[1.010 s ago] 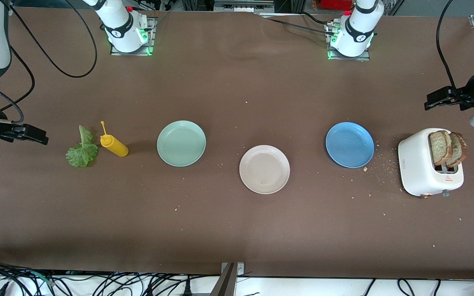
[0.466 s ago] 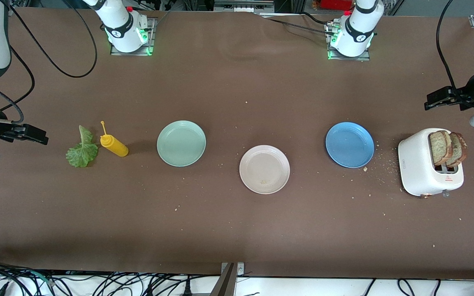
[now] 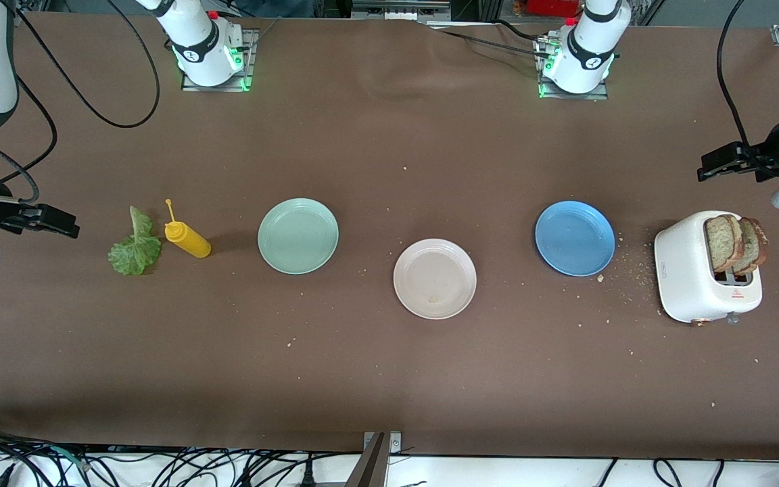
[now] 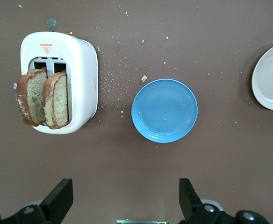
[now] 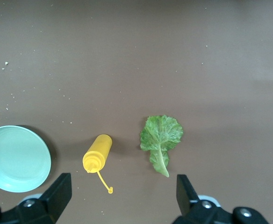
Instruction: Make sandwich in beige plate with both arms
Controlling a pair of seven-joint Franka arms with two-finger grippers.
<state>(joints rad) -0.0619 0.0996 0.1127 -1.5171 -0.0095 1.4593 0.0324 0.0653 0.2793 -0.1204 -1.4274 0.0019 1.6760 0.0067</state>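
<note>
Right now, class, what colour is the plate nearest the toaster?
Blue; the left wrist view shows it best, beside the white toaster.

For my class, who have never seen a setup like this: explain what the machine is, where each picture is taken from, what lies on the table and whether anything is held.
Two white robot arms stand at a brown table. One picture looks down from across it; the other two come from cameras on each arm's wrist. The left pincer hangs open over the table by the white toaster, which holds two bread slices. The right pincer hangs open at the other end, near the lettuce leaf and yellow squeeze bottle. Between them lie a mint-green plate, a beige plate and a blue plate. Nothing is held.
</note>
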